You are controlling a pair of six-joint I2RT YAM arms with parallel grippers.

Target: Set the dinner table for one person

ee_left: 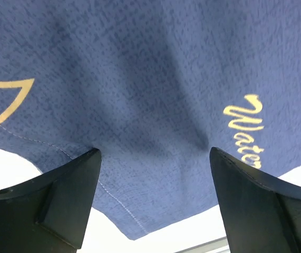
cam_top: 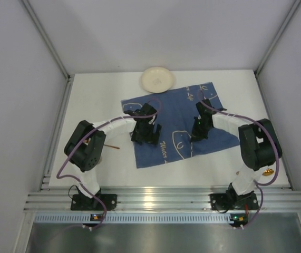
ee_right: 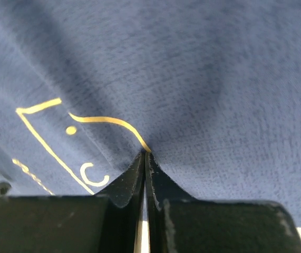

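**Right gripper nips placemat, left gripper open above it**

Dinner table (cam_top: 92, 100): white top, fills the workspace, both arms bolted at its near edge. Rigid, flat and fixed. Nothing on it to grasp, it only bears things. The surface looks smooth, so cloth probably slides on it easily.

Blue placemat (cam_top: 176, 108) lies skewed on the middle of the table, slightly rumpled, with yellow line drawings and the word "Water". White plate (cam_top: 158, 79) sits at the far edge of the table, right at the placemat's far edge; touching or overlapping, can't tell.

Right gripper (ee_right: 145, 154): fingers clamped tight together on the placemat's right part. Creases in the cloth run into the tips, so I judge a small fold is nipped.

Left gripper (ee_left: 154, 153): fingers spread wide, holding nothing, low over the placemat's near edge, with white table showing past the hem.

The placemat is soft, light and limp. Take it by an edge or corner, or pinch up a fold. A one-sided pull will likely bunch it. The plate looks hard and breakable, so grip it by the rim.
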